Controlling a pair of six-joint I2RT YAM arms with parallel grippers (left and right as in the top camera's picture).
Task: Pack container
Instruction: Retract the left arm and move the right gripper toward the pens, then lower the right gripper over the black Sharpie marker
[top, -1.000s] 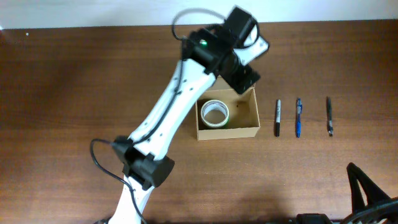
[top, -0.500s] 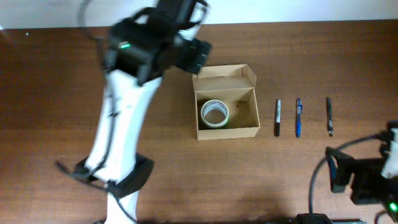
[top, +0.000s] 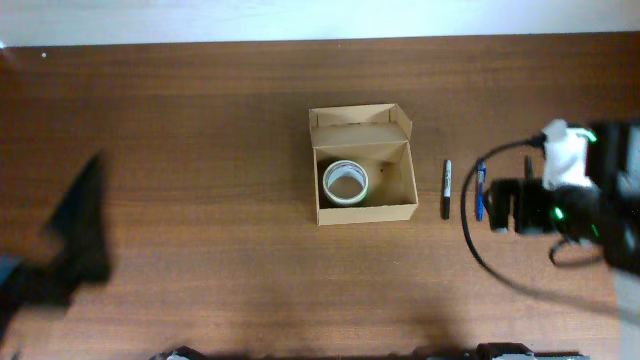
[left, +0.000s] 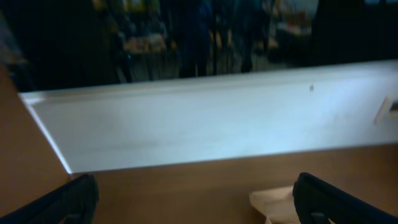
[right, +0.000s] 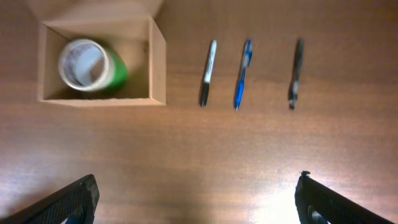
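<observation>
The container (top: 363, 205) is a tan cardboard box at the table's middle, with its flap lid (top: 360, 118) open toward the back. A tape roll (top: 346, 183) lies inside at the left. The right wrist view shows the container (right: 155, 68) and the roll (right: 86, 62) at upper left. My right gripper (right: 199, 199) is open and empty, high over bare table in front of the pens. My right arm (top: 560, 200) hovers right of the box. My left gripper (left: 199, 202) is open and empty. My left arm (top: 75, 235) is a dark blur at far left.
Three pens lie in a row right of the box: a black-and-white marker (right: 208, 71), a blue pen (right: 242, 73) and a dark pen (right: 295, 71). In the overhead view the marker (top: 447, 188) shows and the arm covers the dark pen. A white wall (left: 205, 118) runs behind the table.
My left arm has swung away from the box's flap to the far left. My right arm has come up from the bottom right to above the pens.
</observation>
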